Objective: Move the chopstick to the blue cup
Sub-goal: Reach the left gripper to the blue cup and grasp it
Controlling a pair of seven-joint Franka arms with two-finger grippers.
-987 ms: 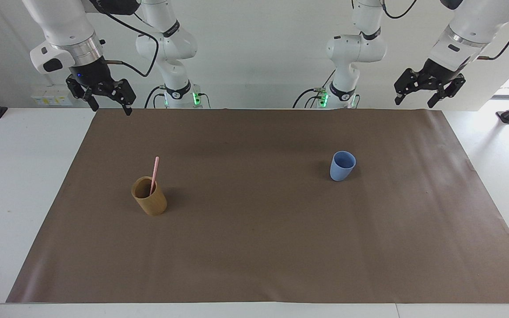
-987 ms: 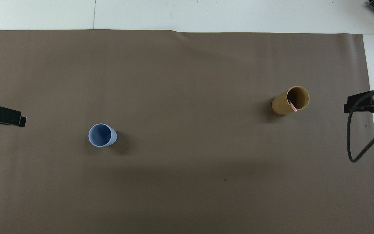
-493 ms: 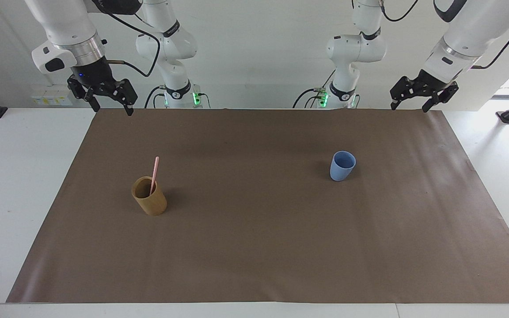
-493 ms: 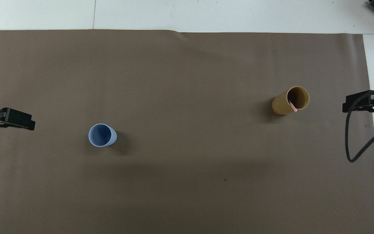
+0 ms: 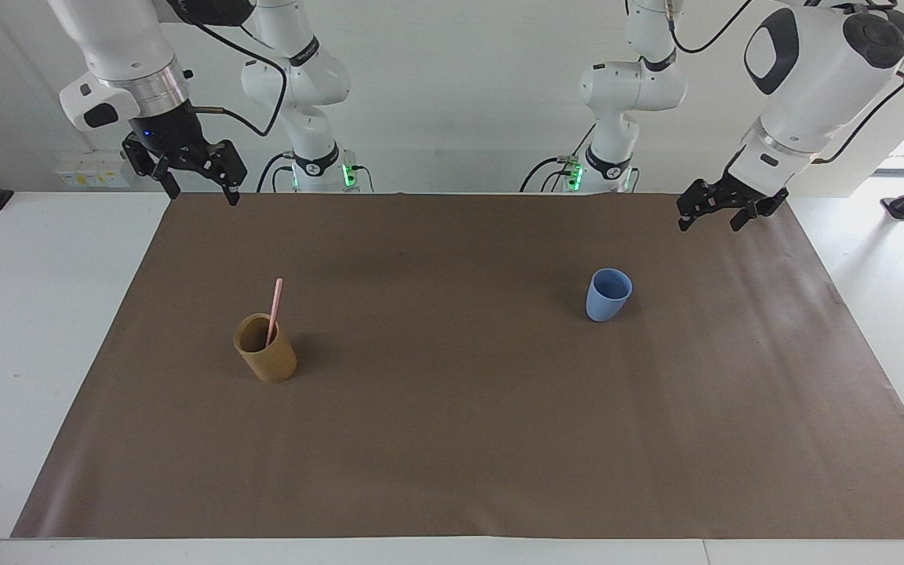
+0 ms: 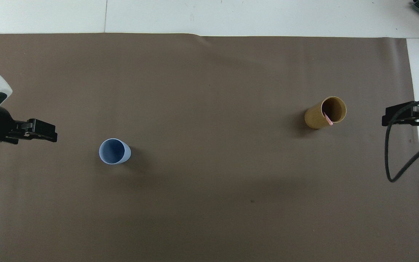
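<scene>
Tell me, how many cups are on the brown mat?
2. The blue cup stands toward the left arm's end. The tan cup, with the chopstick in it, stands toward the right arm's end. Nothing hides another.

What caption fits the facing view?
Chopstick stands in tan cup; blue cup empty; left gripper and right gripper open, raised.

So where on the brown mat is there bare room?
Bare: the mat between the tan cylindrical cup, which holds the pink chopstick, and the light-blue tumbler. Nothing crowded; both open grippers hover above the mat's ends.
</scene>
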